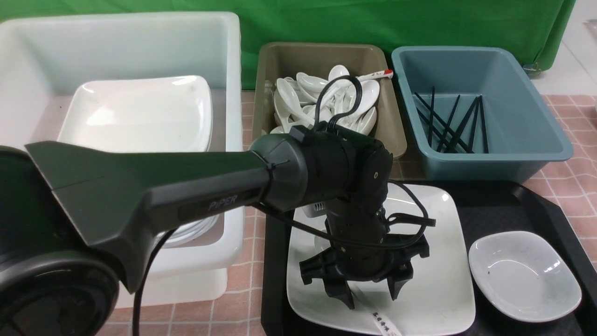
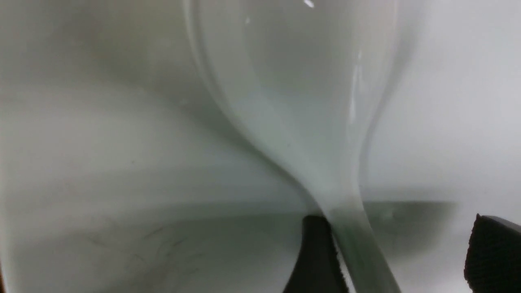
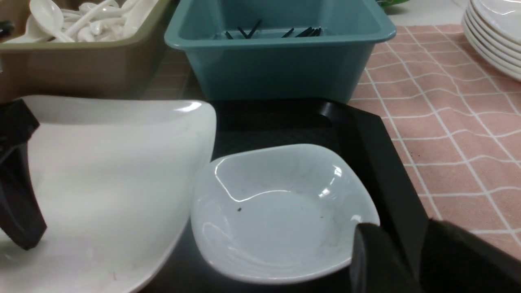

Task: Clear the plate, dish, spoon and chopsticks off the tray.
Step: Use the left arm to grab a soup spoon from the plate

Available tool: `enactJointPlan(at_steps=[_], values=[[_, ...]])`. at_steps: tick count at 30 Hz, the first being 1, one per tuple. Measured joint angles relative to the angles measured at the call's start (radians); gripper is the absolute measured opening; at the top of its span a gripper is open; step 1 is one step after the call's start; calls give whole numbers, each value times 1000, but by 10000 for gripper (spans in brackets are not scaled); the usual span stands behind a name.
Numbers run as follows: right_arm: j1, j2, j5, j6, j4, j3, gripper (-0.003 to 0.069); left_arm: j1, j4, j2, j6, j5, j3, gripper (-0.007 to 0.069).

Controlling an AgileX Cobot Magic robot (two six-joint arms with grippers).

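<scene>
The black tray [image 1: 508,205] holds the large square plate [image 1: 443,261] and, to its right, the small dish [image 1: 524,275]. The white spoon [image 1: 385,324] lies on the plate, its printed handle end pointing at the front edge. My left gripper [image 1: 371,291] reaches down over the plate, open, its fingers either side of the handle. In the left wrist view the spoon [image 2: 301,101] runs beside one finger [image 2: 317,252] of the left gripper [image 2: 397,221]; the other finger stands well apart. My right gripper [image 3: 401,236] is open and empty, held well above the table in front of the tray. Black chopsticks [image 1: 450,123] lie in the blue tub.
A white tub [image 1: 140,42] at the back left holds stacked square plates. An olive tub [image 1: 322,56] behind the tray is full of white spoons, one red-tipped [image 1: 378,73]. The blue tub [image 1: 513,116] stands behind the tray's right half. Stacked white dishes [image 3: 496,32] sit on the checked cloth.
</scene>
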Motion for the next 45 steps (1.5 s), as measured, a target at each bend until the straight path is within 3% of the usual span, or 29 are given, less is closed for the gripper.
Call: enactJointPlan(at_steps=[4, 10, 11, 29, 39, 45], values=[[0, 0, 0, 0, 0, 0, 244, 0, -6, 3, 23, 6, -1, 345], [0, 0, 0, 0, 0, 0, 244, 0, -27, 10, 111, 21, -2, 88], [0, 0, 0, 0, 0, 0, 244, 0, -27, 11, 124, 23, -3, 75], [0, 0, 0, 0, 0, 0, 246, -1, 139, -10, 219, 176, -56, 75], [0, 0, 0, 0, 0, 0, 246, 3, 209, -48, 242, 268, -362, 75], [0, 0, 0, 0, 0, 0, 246, 58, 223, -48, 263, 274, -492, 75]])
